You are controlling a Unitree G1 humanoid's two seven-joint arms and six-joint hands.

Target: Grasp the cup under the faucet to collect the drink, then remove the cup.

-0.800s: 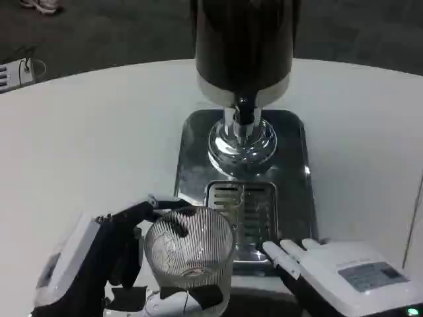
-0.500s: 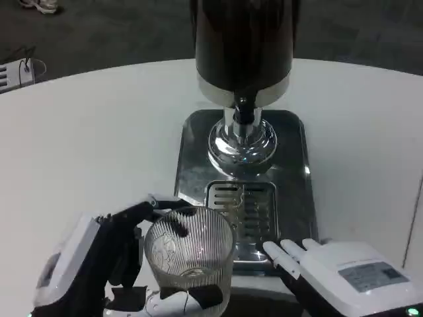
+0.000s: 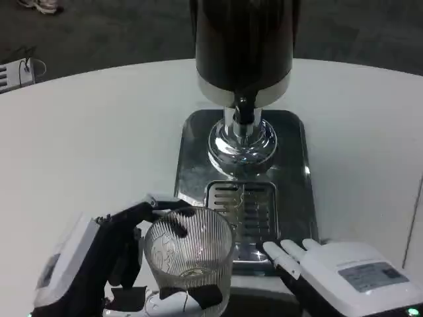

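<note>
My left hand [image 3: 99, 264] at seven o'clock grasps the ribbed glass cup [image 3: 189, 254], fingers wrapped around it, at six o'clock just before the drip grate [image 3: 242, 210]. The dispenser [image 3: 243, 46] with its faucet [image 3: 243, 119] stands at twelve on a steel tray [image 3: 198, 152]. My right hand [image 3: 337, 271] lies released at five o'clock, its label unreadable. The white surface [image 3: 86, 139] meets dark floor [image 3: 119, 30]

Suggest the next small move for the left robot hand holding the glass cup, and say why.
Probably carry the cup forward and a little to the right, toward the faucet. The left robot hand already grips the cup, which looks empty and sits at the near edge of the metal tray, short of the faucet. The right robot hand rests by the tray, holding nothing.
</note>
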